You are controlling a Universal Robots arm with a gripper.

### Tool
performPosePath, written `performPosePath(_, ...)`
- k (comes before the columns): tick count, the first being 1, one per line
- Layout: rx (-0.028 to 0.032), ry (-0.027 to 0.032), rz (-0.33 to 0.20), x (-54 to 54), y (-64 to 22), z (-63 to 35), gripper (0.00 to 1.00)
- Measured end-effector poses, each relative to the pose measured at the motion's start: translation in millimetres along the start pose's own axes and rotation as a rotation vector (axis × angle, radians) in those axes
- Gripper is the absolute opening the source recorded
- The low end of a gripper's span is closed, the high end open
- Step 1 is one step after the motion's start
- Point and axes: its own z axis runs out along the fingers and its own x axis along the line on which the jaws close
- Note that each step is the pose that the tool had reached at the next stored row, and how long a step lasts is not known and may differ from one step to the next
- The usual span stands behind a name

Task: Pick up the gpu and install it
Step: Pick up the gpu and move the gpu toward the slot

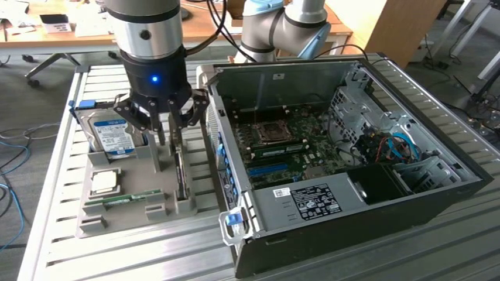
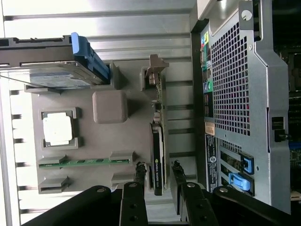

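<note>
**Gripper open over the gpu in its tray slot**

The gripper [image 1: 167,157] hung low over the grey tray [image 1: 117,219] on the slatted table [image 1: 140,257]. Its jaws were partly open, with one finger on each side of the gpu [image 1: 180,175], and it held nothing. In the wrist view the two fingertips [image 2: 139,168] stood at both sides of one end of the gpu [image 2: 158,150], with a small gap at each side; they seemed not to touch it, but I could not be fully sure from that angle.

The gpu stood on its edge in a slot along the tray's edge nearest to the case [image 1: 273,76]. Its silver bracket was at the end away from the fingers. It was not lifted and not in the case.

The drive [image 1: 109,134] stood at the tray's far corner, away from the case. The CPU [image 1: 104,181] lay flat near the tray's outer edge, and the RAM stick [image 1: 125,198] lay just beside it, closer to the tray's near edge. The case lay open just beside the tray, with the motherboard showing inside.
</note>
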Motion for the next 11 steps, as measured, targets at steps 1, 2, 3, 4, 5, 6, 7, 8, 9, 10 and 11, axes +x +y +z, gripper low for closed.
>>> performPosePath(1,-0.0001,-0.0002,0.000,-0.3,0.0,0.5,0.36)
performPosePath(2,-0.0002,-0.0002,0.000,-0.3,0.0,1.3,0.36)
performPosePath(3,-0.0002,-0.0002,0.000,-0.3,-0.1,2.4,0.36)
performPosePath(4,-0.0002,-0.0002,0.000,-0.3,-0.1,3.8,0.36)
performPosePath(5,-0.0001,-0.0001,0.000,-0.4,-0.2,5.0,0.36)
performPosePath(6,-0.0002,-0.0002,0.000,-0.6,-0.2,6.0,0.36)
performPosePath(7,0.0001,0.0000,0.000,-1.1,-0.3,6.5,0.36)
performPosePath(8,-0.0001,-0.0001,0.000,-1.3,-0.2,7.2,0.36)
performPosePath(9,-0.0001,-0.0001,0.000,-1.5,-0.2,7.9,0.36)
performPosePath(10,-0.0001,-0.0001,0.000,-1.7,-0.2,8.7,0.36)
performPosePath(11,-0.0001,-0.0001,0.000,-2.1,-0.3,9.6,0.36)
